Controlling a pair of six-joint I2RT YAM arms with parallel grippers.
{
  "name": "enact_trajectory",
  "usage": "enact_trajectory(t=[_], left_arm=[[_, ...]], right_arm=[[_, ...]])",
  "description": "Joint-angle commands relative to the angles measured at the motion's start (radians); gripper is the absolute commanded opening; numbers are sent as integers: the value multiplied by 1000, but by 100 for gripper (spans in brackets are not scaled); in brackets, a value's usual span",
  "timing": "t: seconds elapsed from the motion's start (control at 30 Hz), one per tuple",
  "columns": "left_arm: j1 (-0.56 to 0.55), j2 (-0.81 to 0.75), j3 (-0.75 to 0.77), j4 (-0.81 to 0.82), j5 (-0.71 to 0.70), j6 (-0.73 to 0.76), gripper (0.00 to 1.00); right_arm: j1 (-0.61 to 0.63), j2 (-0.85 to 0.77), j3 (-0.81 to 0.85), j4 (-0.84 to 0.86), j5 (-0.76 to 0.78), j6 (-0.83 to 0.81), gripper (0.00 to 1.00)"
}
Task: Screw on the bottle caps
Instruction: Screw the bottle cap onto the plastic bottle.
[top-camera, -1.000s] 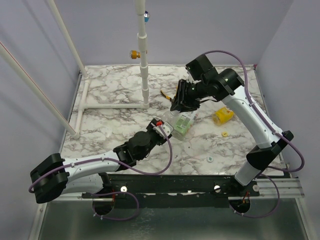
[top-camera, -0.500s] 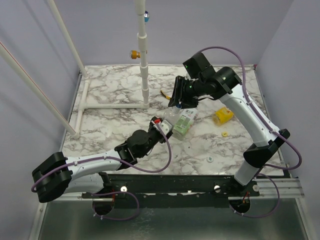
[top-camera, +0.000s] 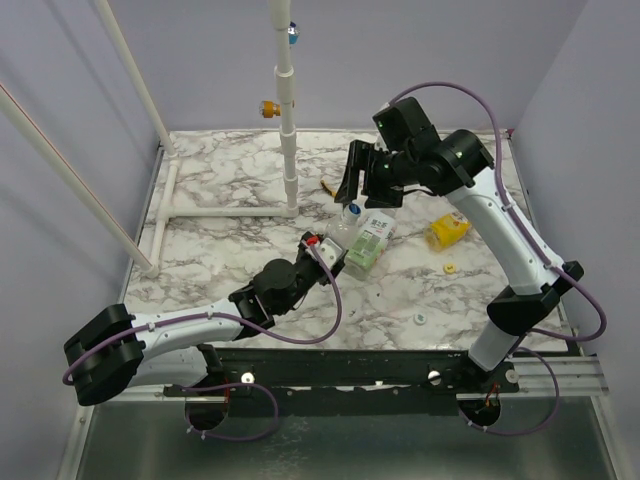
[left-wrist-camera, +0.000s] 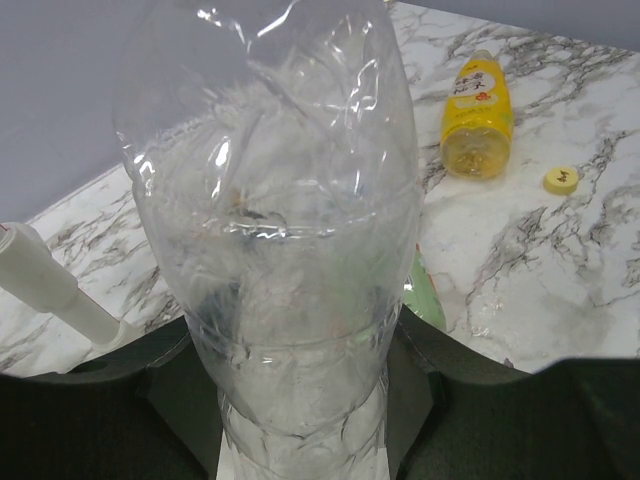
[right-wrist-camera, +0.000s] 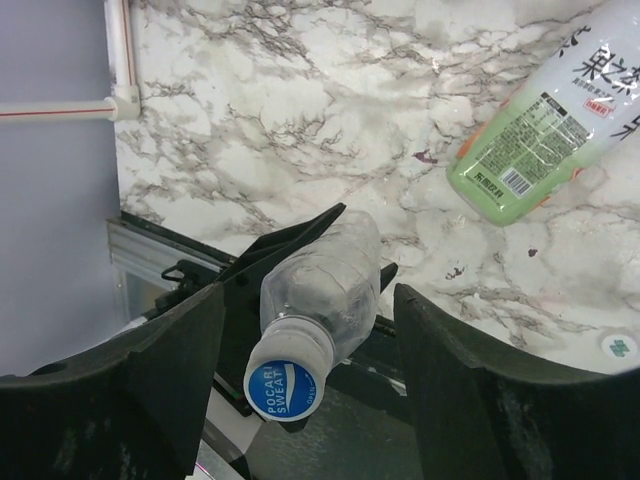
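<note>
From above, a crumpled clear plastic bottle (top-camera: 340, 230) is held up off the marble-patterned desk (top-camera: 220, 190) by the left fingers (top-camera: 328, 258). They are closed around its lower body, and its neck is slanted toward the far side. A small round blue plastic cap (top-camera: 352, 210) is seated on that neck. The right fingers (top-camera: 351, 180) are spread apart just above the cap, and nothing is gripped between them. A green-and-white labelled plastic bottle (top-camera: 369, 240) is seen lying on the desk just beside the held one, and a yellow plastic bottle (top-camera: 447, 230) lies further right. A small round yellow cap (top-camera: 450, 268) and a small round whitish cap (top-camera: 421, 319) are set nearer the arm bases, apart from each other.

In the left wrist view, the frame is largely filled by the clear bottle (left-wrist-camera: 290, 250), which is clamped near its base between the two dark fingers (left-wrist-camera: 415, 375). The yellow bottle (left-wrist-camera: 475, 110) is shown on its side, with the yellow cap (left-wrist-camera: 562, 180) near it.

In the right wrist view, the blue cap (right-wrist-camera: 283, 388) (white lettering on its top) is found between the two dark fingers (right-wrist-camera: 170, 370). A gap is left on either side, so it is touched by neither. How tightly the cap is threaded cannot be told. The labelled bottle (right-wrist-camera: 535, 130) is seen flat on the desk beyond, and the whitish cap (right-wrist-camera: 620, 345) sits at the right edge.
</note>
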Motion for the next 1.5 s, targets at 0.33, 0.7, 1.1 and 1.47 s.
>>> enact_trajectory(t=[0.33,0.7,1.1,1.47], left_arm=[[6,-55,5,-14,90,-103,0],[11,-111,13,-98,121,-158,0],[15,-133,34,-133,122,-173,0],[31,-123,55,-148,141,-165,0]], right_arm=[[29,-268,-252,393,21,-266,75],[29,-414,-527,669,-182,-393,69],[29,-443,-587,670,-208,-409,61],[29,-443,-634,709,-211,-394,58]])
